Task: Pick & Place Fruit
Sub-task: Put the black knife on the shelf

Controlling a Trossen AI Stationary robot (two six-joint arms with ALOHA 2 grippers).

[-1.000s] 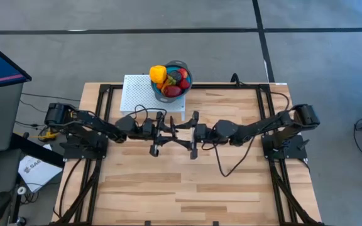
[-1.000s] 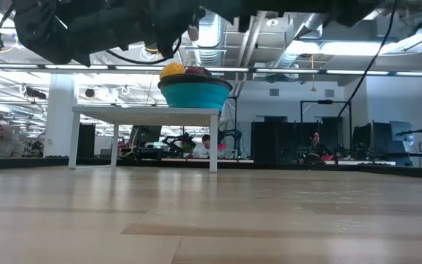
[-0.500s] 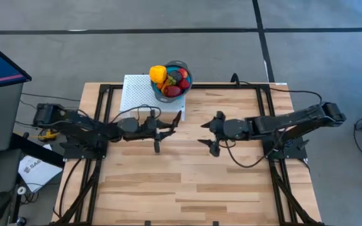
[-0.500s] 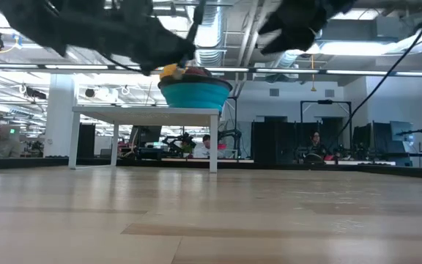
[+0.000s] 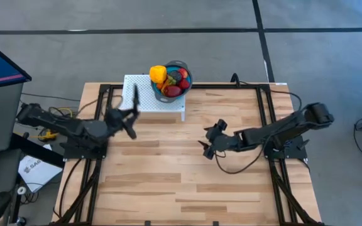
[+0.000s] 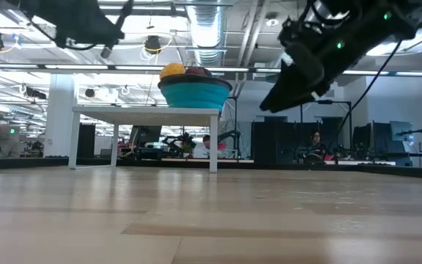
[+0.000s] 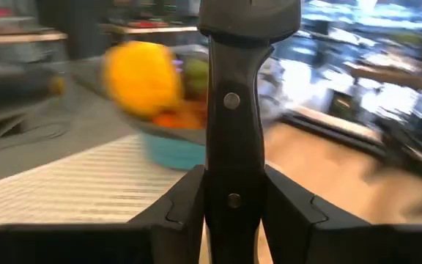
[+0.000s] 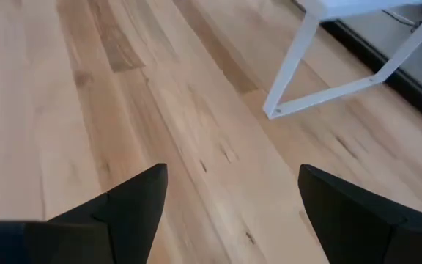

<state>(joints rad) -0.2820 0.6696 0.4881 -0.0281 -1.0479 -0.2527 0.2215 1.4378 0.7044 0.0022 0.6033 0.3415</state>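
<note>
The fruit [image 5: 170, 80] sits heaped in a round blue bowl [image 5: 182, 68] on a small white perforated stand [image 5: 137, 93] at the far edge of the wooden desk [image 5: 181, 169]. A larger yellow piece [image 5: 158, 73] rests at the bowl's left rim, with red and dark pieces packed beside it.

The left hand [image 5: 132, 107] hovers just beside the stand's left part, its fingers pinching the black riveted handle of a knife [image 7: 233, 110]. In the left wrist view the handle rises straight up between the two dark fingers [image 7: 178, 209]; the bowl and yellow fruit behind it are blurred, and the blade cannot be made out.

The right hand [image 5: 209, 143] hangs over the bare middle of the desk, well apart from the bowl, its fingers spread wide and holding nothing. Its wrist view shows only desk planks and a white leg of the stand between the fingers [image 8: 134, 202].

A second ago both hands met near the desk's middle in front of the stand; since then they have drawn apart, the left swinging back toward the stand.
</note>
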